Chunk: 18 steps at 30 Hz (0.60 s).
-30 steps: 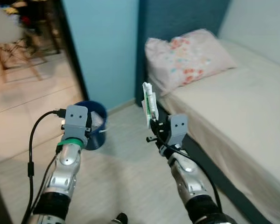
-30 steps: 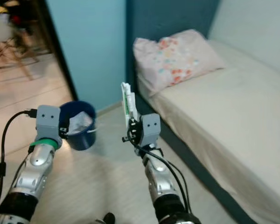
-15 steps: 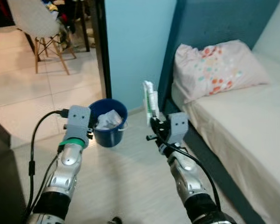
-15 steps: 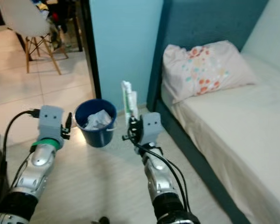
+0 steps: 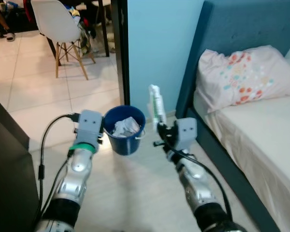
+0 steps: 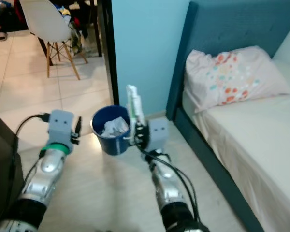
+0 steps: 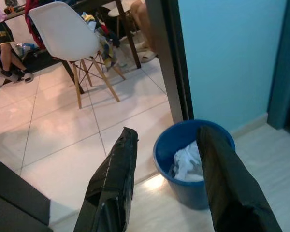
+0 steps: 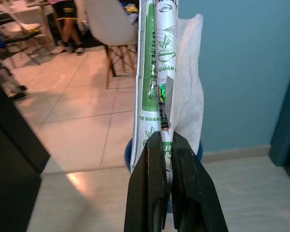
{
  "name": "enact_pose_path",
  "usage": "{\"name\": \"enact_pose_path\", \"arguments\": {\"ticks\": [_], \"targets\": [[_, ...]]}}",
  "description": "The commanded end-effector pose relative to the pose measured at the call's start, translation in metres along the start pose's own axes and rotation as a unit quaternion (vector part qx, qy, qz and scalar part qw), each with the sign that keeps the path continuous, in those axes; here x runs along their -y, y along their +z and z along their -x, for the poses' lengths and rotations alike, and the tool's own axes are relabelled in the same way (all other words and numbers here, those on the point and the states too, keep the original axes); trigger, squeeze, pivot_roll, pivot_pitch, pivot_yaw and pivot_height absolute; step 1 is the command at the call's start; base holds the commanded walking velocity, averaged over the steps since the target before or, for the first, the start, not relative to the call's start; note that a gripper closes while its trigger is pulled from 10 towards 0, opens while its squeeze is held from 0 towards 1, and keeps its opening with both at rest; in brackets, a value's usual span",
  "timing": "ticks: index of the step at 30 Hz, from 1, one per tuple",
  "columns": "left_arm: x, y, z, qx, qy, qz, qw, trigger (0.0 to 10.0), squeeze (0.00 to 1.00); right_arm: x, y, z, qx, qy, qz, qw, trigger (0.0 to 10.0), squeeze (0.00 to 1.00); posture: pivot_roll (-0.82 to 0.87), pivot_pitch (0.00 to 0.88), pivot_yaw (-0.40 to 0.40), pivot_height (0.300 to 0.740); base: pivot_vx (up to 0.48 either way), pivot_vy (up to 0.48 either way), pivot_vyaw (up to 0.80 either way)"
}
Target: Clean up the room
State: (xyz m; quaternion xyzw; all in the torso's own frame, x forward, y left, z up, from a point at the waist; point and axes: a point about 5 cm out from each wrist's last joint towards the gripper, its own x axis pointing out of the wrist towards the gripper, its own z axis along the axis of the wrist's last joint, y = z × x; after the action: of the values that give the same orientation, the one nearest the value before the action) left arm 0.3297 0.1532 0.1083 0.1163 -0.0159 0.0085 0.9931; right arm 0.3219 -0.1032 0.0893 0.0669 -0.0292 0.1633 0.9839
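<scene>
right hand (image 5: 160, 131) clamped on a wrapper (image 5: 155, 104), mid-frame, beside the bucket.
wrapper stands upright, green and white, just right of the blue bucket (image 5: 126, 130) on the floor; crumpled paper (image 5: 125, 126) inside it. left hand (image 7: 166, 169), fingers apart, lower left of the bucket. bed (image 5: 261, 140) with pillow (image 5: 244, 77) at right; white chair (image 5: 63, 26) upper left.

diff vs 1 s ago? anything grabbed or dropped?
Nothing grabbed or dropped. The view has swung left: the blue bucket now sits centred between the arms and looks nearer, the pillow has slid to the right edge, and more of the white chair has come into sight. That is camera motion, not the things moving. The right claw stays shut on the green-and-white wrapper; the left claw stays open and empty.
</scene>
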Motion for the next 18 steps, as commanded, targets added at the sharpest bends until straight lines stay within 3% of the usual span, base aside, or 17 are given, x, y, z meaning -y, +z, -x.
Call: {"name": "enact_pose_path", "arguments": {"ticks": [1,7,18], "targets": [[-0.006,-0.004,0.000,-0.007,0.006,-0.005,1.000,10.0,0.00,-0.009,0.000,-0.002,0.006,0.009,-0.011,1.000,10.0,0.00,-0.02,0.000,0.060,0.735,0.469,0.000,0.00],[-0.006,-0.007,0.001,-0.011,0.006,-0.007,1.000,10.0,0.00,-0.010,0.001,-0.001,0.008,0.014,-0.014,1.000,10.0,0.00,-0.01,0.000,0.060,0.735,0.469,0.000,0.00],[-0.014,-0.035,0.011,-0.051,-0.002,-0.047,0.998,10.0,0.00,-0.003,-0.008,0.003,-0.012,-0.004,-0.013,1.000,10.0,0.00,-0.01,0.002,0.062,0.735,0.468,0.000,0.00]]}}
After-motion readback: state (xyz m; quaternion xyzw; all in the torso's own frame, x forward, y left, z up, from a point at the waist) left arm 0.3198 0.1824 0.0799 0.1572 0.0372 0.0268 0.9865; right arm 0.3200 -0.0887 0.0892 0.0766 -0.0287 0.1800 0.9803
